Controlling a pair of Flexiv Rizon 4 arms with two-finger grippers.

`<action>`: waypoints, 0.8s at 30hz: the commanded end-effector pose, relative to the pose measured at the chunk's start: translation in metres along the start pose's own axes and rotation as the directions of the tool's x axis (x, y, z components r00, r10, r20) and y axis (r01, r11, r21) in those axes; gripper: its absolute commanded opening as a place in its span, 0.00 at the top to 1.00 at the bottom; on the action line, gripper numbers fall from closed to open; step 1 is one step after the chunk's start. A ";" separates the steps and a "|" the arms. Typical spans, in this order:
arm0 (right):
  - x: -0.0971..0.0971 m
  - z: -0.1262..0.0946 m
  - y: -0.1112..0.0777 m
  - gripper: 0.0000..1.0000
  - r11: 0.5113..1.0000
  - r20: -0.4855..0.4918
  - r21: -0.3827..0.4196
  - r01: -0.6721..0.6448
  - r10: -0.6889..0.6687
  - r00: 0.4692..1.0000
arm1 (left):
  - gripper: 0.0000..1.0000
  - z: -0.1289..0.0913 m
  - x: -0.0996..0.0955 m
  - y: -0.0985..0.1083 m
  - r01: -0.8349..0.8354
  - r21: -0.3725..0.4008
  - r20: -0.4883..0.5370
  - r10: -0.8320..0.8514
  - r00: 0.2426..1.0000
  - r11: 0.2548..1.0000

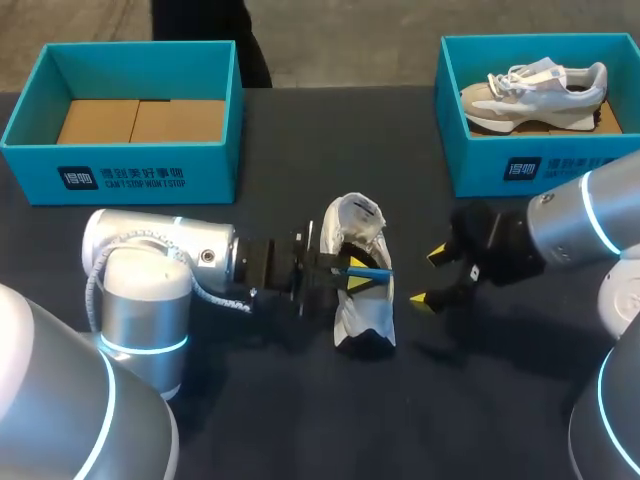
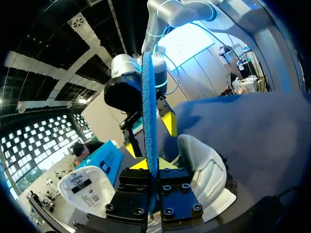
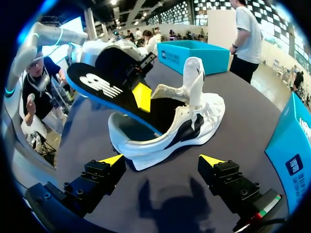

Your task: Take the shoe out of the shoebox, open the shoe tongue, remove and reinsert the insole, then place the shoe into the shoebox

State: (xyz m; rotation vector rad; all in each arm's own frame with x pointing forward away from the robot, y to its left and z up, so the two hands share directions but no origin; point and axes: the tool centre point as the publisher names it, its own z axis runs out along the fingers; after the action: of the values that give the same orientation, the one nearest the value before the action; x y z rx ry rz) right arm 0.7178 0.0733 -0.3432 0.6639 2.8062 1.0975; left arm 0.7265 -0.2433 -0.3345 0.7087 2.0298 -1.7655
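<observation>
A dark, matte table [image 1: 300,420] spreads wide, soft shadows lying on its surface.

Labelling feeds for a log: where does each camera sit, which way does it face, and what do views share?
Head view: fixed above and behind, looking down on the table; both arms show, left pincer shut on the insole at the shoe, right pincer open beside.
Left wrist view: on the left wrist, looking along the edge-on insole toward the right pincer; own pincer shows.
Right wrist view: on the right wrist, facing the shoe; own open tips show.
Shared: shoe and insole in all three.
</observation>
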 end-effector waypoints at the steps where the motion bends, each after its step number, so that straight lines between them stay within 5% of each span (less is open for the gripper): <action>1: -0.005 -0.002 0.009 0.00 1.000 -0.011 0.028 0.012 -0.012 1.000 | 1.00 0.008 0.000 0.009 -0.002 -0.013 -0.025 0.002 1.000 1.000; 10: -0.008 -0.003 0.021 0.00 0.997 -0.023 0.056 0.057 -0.056 0.998 | 1.00 0.010 0.001 0.017 0.000 -0.039 -0.035 -0.002 0.999 0.999; 11: -0.009 -0.003 0.022 0.00 0.997 -0.023 0.058 0.059 -0.057 0.998 | 0.94 0.011 0.001 0.016 -0.002 -0.038 -0.032 0.001 0.999 0.999; 12: -0.009 -0.002 0.022 0.00 0.996 -0.025 0.059 0.060 -0.059 0.998 | 0.66 0.011 0.000 0.015 -0.003 -0.037 -0.029 0.002 1.000 0.999; 15: -0.009 -0.002 0.022 0.00 0.996 -0.025 0.060 0.061 -0.060 0.998 | 0.33 0.009 -0.005 0.010 -0.011 -0.028 -0.014 0.011 1.000 1.000; 24: -0.008 0.000 0.021 0.00 0.997 -0.027 0.056 0.060 -0.059 0.998 | 0.51 -0.001 -0.012 -0.012 -0.036 -0.007 0.012 0.036 0.999 0.999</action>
State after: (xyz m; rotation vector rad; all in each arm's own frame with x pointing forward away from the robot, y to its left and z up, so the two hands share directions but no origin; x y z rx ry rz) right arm 0.7328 0.0820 -0.3278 0.5693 2.8702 1.0294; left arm 0.7354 -0.2526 -0.3232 0.7290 2.0010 -1.7471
